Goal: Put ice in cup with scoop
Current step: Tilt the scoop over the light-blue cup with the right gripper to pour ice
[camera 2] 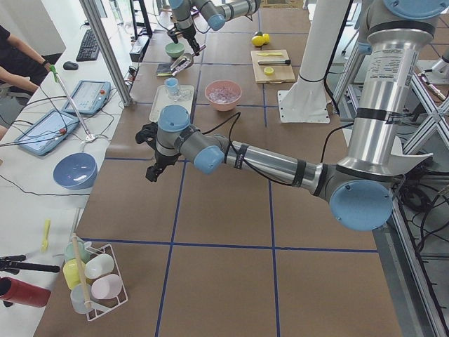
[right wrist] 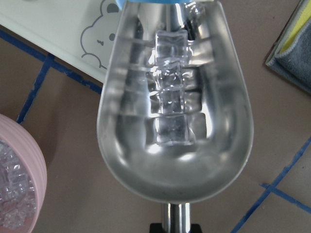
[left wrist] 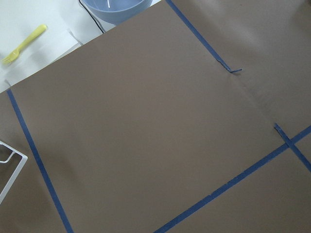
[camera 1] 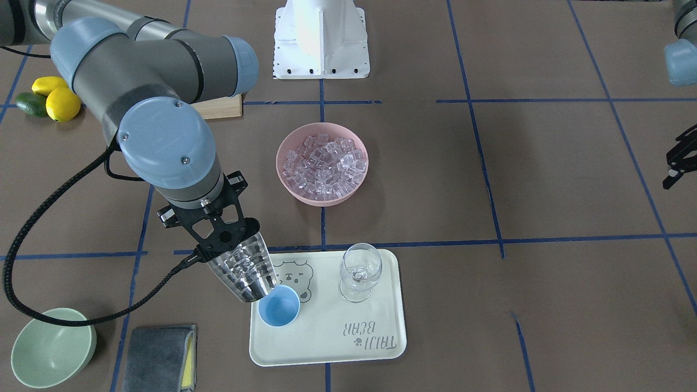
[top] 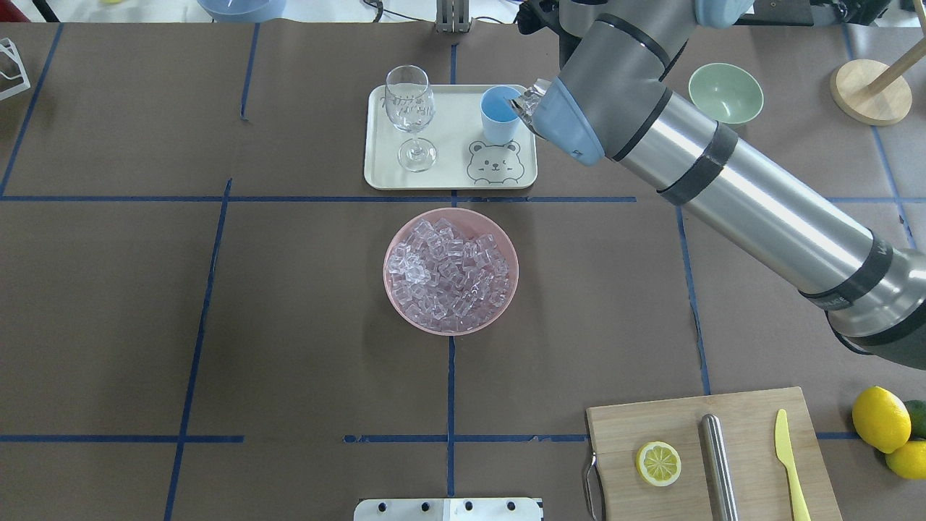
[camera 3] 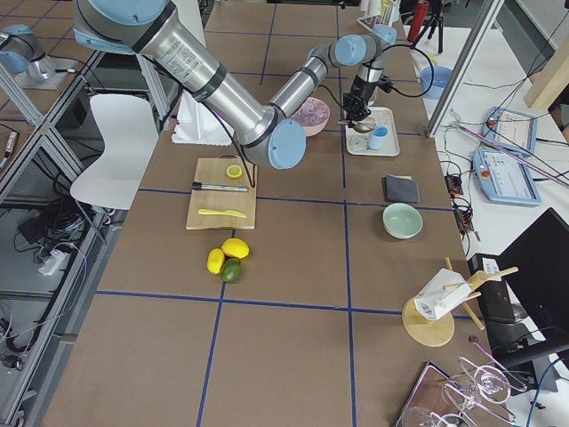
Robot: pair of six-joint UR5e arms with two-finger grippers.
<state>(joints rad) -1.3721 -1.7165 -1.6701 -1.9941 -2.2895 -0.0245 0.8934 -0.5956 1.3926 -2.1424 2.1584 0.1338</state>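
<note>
**On the taped worktop (camera 1: 490,163), a loaded scoop (camera 1: 242,269) is held at the cup (camera 1: 279,307)**

The brown paper surface is gridded with blue tape, and a cream tray (camera 1: 348,340) lies on it just below and ahead of the right pincer (camera 1: 220,245). The pincer is judged to be clamped on the scoop's short handle, since the scoop is carried aloft and tipped downward, though the contact itself is mostly hidden. The scoop's lip is set at the rim of the cup, which stands on the tray directly beneath the pincer's reach. A stemmed wine glass (camera 1: 359,272) stands further along the tray, away from the pincer.

The task is judged to be past its middle. Ice (right wrist: 170,102) has been gathered and brought over, and the pour is in hand. No cube can be made out inside the cup, so the emptying is not yet done.

In the right wrist view, the ice is seen as a short column of clear, glassy cubes lined down the polished trough. They are mirrored on its walls. Many more cubes are heaped in a pink bowl (camera 1: 280,163) beside the pincer, toward the robot's base.

The left pincer (camera 1: 678,163) is held well apart from everything. Its jaws are wide apart.
</note>
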